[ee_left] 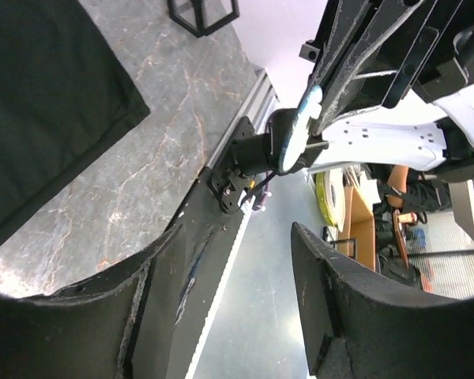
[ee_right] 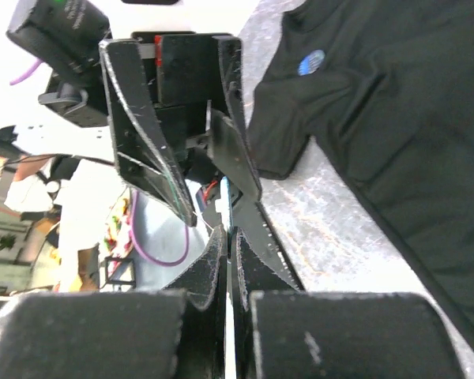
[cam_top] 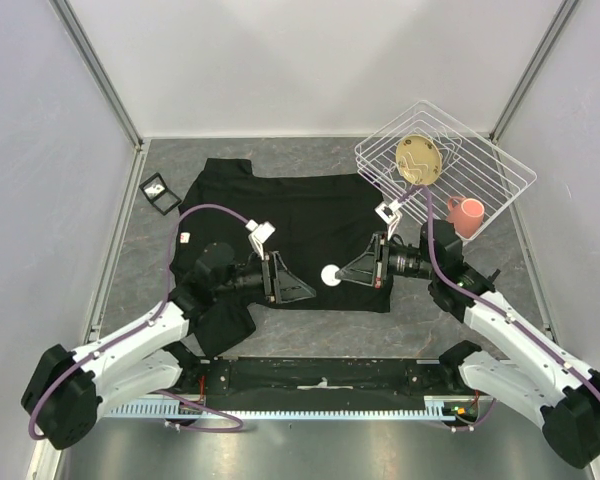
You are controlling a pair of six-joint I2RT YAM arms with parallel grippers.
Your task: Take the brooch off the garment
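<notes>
The black T-shirt (cam_top: 300,215) lies spread flat on the grey table. My right gripper (cam_top: 343,275) is shut on the brooch (cam_top: 330,275), a small round white disc, and holds it over the shirt's near hem. In the left wrist view the brooch (ee_left: 306,118) shows as a white and pale blue disc with a pin, pinched in the right fingers. In the right wrist view the gripper (ee_right: 231,245) clamps it edge-on, a thin pale sliver (ee_right: 228,343). My left gripper (cam_top: 305,292) is open and empty just left of the brooch, and in its own view (ee_left: 245,316) nothing lies between the fingers.
A white wire rack (cam_top: 445,165) at the back right holds a tan plate (cam_top: 419,160), with a pink cup (cam_top: 467,213) beside it. A small black frame (cam_top: 160,193) lies left of the shirt. A small pale tag (cam_top: 184,238) sits at the shirt's collar.
</notes>
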